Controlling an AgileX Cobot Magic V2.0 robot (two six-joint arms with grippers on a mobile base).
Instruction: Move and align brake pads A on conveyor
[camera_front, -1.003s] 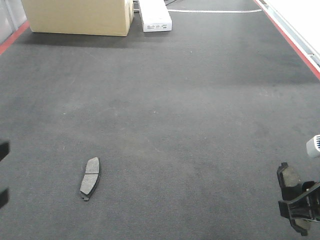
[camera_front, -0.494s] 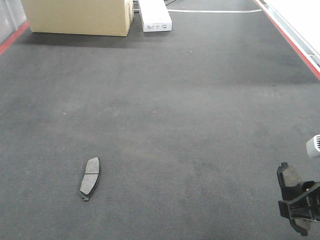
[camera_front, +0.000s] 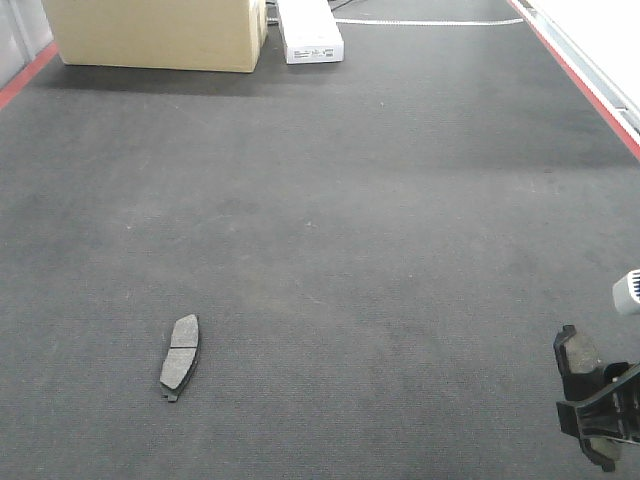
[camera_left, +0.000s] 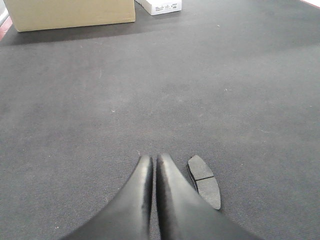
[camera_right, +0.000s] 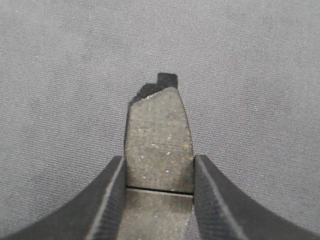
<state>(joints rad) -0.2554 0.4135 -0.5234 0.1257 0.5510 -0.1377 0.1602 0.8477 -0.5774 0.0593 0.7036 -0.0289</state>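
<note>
Front view: a loose pad (camera_front: 180, 357) lies flat on the conveyor (camera_front: 350, 220), left of centre. It is well apart from the right gripper (camera_front: 598, 405), which the lower right corner cuts off. A held pad (camera_front: 579, 354) pokes out of it. A cardboard box (camera_front: 160, 35) and a white box (camera_front: 310, 32) stand at the far end.

Left wrist view: the left gripper (camera_left: 152, 161) has its jaws pressed together and empty, with the loose pad just beside them.

Right wrist view: the jaws are clamped on the held pad's long edges. It probably hangs well above the belt, though its height is hard to judge.

This looks like the carrying step. Next, the held pad needs bringing beside the loose one, turned to match. No other pads are in view.
</note>
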